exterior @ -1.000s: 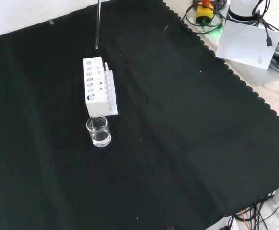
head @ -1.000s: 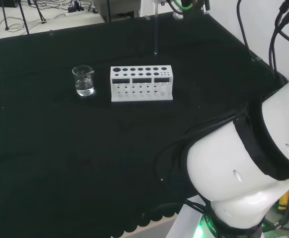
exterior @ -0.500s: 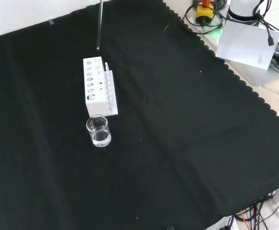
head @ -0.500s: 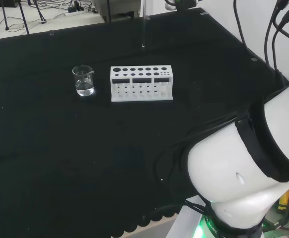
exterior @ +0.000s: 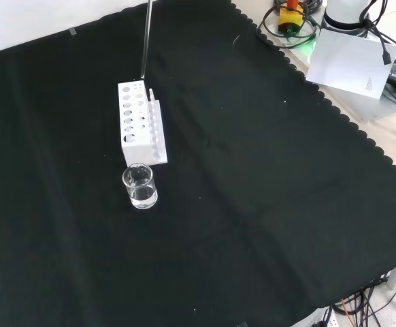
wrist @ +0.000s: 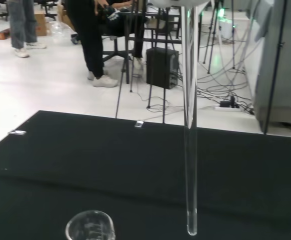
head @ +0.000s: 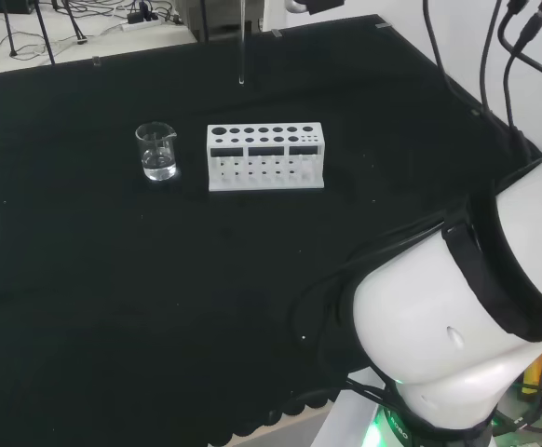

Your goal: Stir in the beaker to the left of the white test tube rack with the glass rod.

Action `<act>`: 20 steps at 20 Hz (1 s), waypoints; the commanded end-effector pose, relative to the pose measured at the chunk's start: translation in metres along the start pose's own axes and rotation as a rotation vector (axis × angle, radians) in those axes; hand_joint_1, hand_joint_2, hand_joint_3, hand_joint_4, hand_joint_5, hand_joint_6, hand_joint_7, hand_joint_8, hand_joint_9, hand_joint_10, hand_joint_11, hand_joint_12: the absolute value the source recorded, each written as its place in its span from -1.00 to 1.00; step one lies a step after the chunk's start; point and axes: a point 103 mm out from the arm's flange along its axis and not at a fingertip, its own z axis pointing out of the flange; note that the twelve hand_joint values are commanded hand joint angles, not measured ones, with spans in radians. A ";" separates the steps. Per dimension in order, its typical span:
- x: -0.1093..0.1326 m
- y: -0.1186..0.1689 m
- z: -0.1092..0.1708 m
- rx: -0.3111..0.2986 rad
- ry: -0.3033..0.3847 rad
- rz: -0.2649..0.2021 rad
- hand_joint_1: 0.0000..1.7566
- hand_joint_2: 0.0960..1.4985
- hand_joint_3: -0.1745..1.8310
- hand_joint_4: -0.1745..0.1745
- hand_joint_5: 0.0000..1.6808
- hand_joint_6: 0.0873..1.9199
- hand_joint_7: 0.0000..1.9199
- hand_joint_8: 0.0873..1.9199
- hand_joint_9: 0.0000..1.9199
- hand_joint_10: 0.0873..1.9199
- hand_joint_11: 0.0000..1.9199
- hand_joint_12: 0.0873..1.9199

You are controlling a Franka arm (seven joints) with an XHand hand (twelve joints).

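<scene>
Glass rod hanging upright above bench, behind white test tube rack. Beaker left of rack, head view, holding clear liquid. Hand grip: cannot tell.

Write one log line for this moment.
rod: upright, above cloth beyond rack | beaker: holds clear liquid, untouched | stirring: not begun

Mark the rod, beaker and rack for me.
rod (wrist: 189, 150): wrist view, mid shaft.
beaker (head: 158, 155): head view, glass wall above the liquid.
rack (head: 265, 169): head view, front face.
</scene>
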 end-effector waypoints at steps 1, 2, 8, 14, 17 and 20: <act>0.023 0.021 0.005 -0.016 0.032 -0.062 0.44 0.50 -0.83 -1.00 0.08 -0.22 0.00 0.38 0.68 -0.14 0.63 -0.09; 0.027 0.025 0.008 -0.014 0.036 -0.074 0.44 0.50 -0.83 -1.00 0.08 -0.22 0.00 0.38 0.68 -0.14 0.63 -0.09; 0.050 0.042 0.021 -0.005 0.063 -0.144 0.44 0.50 -0.83 -1.00 0.08 -0.22 0.00 0.38 0.68 -0.14 0.63 -0.09; 0.065 0.054 0.035 0.012 0.077 -0.184 0.44 0.50 -0.83 -1.00 0.08 -0.23 0.00 0.38 0.68 -0.14 0.63 -0.09; 0.064 0.058 0.037 0.006 0.091 -0.192 0.44 0.50 -0.83 -1.00 0.08 -0.23 0.00 0.38 0.69 -0.15 0.63 -0.09; 0.068 0.068 0.040 0.004 0.098 -0.206 0.44 0.50 -0.83 -1.00 0.08 -0.23 0.00 0.38 0.69 -0.15 0.63 -0.09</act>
